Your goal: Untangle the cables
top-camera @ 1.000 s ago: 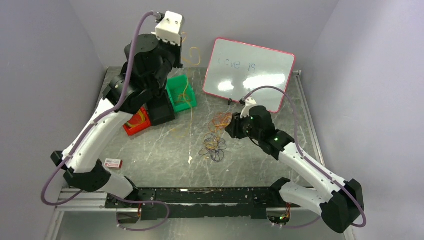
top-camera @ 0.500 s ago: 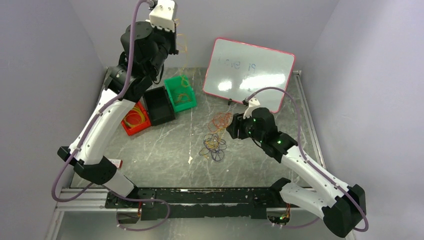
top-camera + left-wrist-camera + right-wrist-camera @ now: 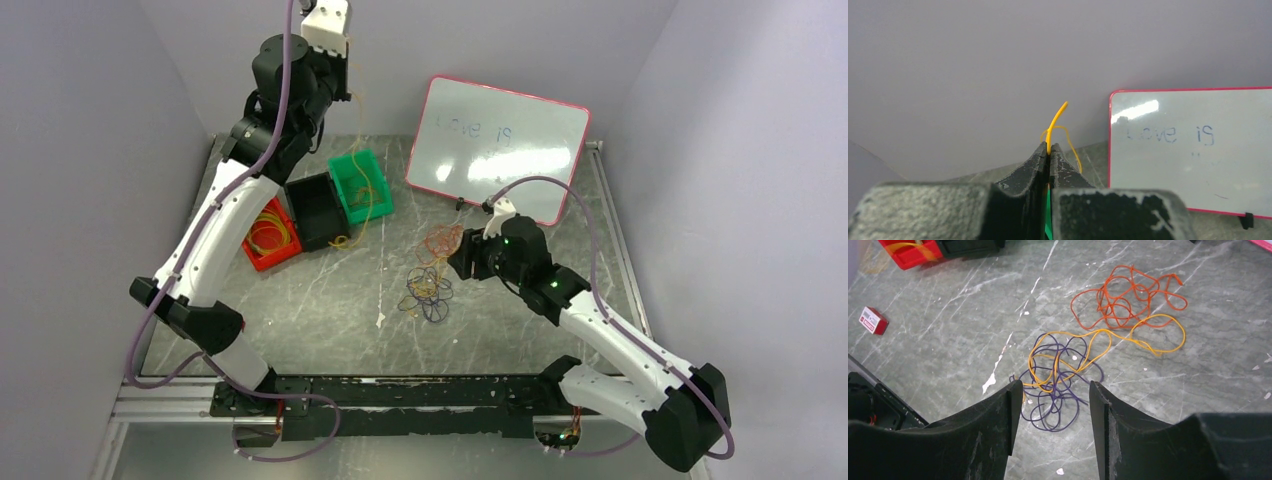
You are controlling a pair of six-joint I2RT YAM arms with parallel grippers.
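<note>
1 thin yellow cable [image 3: 1055, 122] separated, pinched in left gripper [image 3: 1049, 150].
Next: right gripper [image 3: 1055, 387], jaws apart, isolates 1 strand from orange-yellow-purple tangle [image 3: 1108, 335].

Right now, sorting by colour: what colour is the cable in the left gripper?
Yellow cable; left wrist view shows it best.

Open tabletop [image 3: 320, 300] surrounds cables [image 3: 428, 290]; whiteboard [image 3: 500, 150] stands behind.

The left arm [image 3: 215, 225] reaches high, its left gripper [image 3: 1049, 149] pinching a yellow cable [image 3: 1054, 120]; the right gripper [image 3: 1055, 390] hangs low, jaws parted.
</note>
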